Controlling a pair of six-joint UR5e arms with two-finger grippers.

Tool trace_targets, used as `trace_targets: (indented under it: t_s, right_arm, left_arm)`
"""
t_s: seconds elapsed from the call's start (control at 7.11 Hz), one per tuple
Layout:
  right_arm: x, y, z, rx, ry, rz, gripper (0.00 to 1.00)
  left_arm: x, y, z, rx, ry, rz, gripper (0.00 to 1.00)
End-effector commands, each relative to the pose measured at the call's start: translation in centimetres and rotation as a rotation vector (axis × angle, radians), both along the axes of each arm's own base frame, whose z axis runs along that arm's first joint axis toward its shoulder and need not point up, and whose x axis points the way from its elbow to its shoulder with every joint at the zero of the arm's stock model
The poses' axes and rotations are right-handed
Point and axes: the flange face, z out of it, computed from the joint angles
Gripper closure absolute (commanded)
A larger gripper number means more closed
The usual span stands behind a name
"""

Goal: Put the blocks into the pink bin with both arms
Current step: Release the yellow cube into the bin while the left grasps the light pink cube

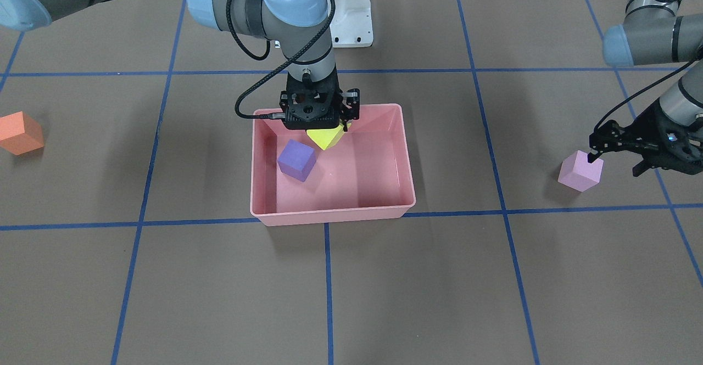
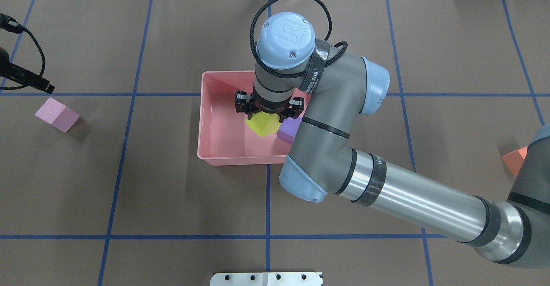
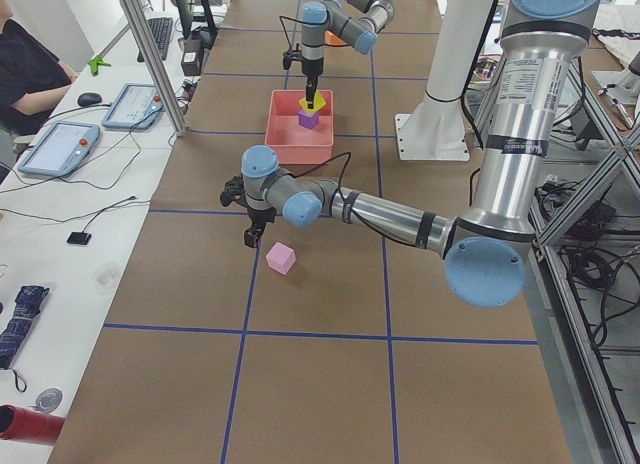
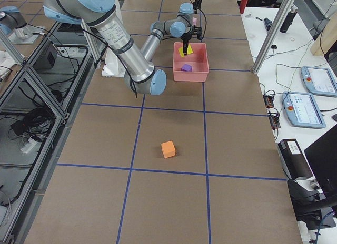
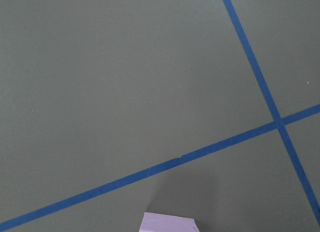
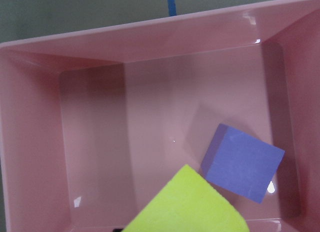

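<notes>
right tool pointing straight down over pink bin, clasping yellow block

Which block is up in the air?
The yellow block, held by the right gripper over the bin. Purple lies inside it; orange and pink sit on the table.

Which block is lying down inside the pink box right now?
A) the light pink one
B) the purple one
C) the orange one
B: the purple block lies on the floor of the pink box, while the orange block and the light pink block sit outside it on the table.
</notes>
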Motion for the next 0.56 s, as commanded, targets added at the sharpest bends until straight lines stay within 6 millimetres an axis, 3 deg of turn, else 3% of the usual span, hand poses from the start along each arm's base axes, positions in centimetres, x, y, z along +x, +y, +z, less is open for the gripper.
trace_targets:
  t_s: [0.0,0.14,0.42]
  right_arm:
    - [-0.6,-0.4,0.1,0.01,-0.023,0.01,1.0]
    - [-0.6,-0.4,0.0,0.003,-0.027,0.014,1.0]
    - [-0.7,-0.3,-0.2,-0.001,-0.033,0.018,1.0]
  left_arm:
    - [-0.1,1.5,1.9,-0.008,0.012,-0.014,0.0]
    - [0.5,1.8,1.9,-0.029,0.017,-0.027,0.0]
    - [4.6,3.2,1.4,-0.061,0.043,-0.041,0.0]
